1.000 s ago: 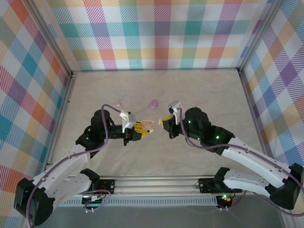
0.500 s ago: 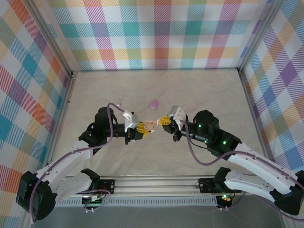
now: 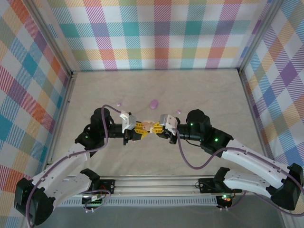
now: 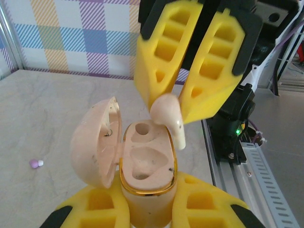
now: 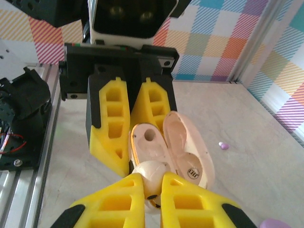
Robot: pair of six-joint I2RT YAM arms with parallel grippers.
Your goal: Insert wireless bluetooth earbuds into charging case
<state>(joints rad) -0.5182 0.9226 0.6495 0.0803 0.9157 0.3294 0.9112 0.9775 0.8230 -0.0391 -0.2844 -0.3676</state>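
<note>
My left gripper [image 3: 141,129] is shut on an open cream charging case [image 4: 147,164], held upright with its lid [image 4: 97,142] swung to the left. Both sockets in the case look empty. My right gripper [image 3: 159,124] is shut on a cream-white earbud [image 4: 167,113], holding it just over the case's far socket with its stem pointing down. In the right wrist view the earbud [image 5: 151,175] sits between my fingers [image 5: 118,204] right in front of the case [image 5: 148,140]. Two purple earbuds [image 3: 119,103] [image 3: 178,111] lie on the table. The second cream bud lies on the table, just showing beside my left gripper.
A closed purple case [image 3: 153,103] lies on the marble tabletop [image 3: 204,90] beyond both grippers. Plaid walls enclose the table on three sides. A metal rail [image 3: 156,183] runs along the near edge between the arm bases.
My right gripper has carried the cream earbud leftward until it meets the case in my left gripper. The left gripper has shifted only slightly.
</note>
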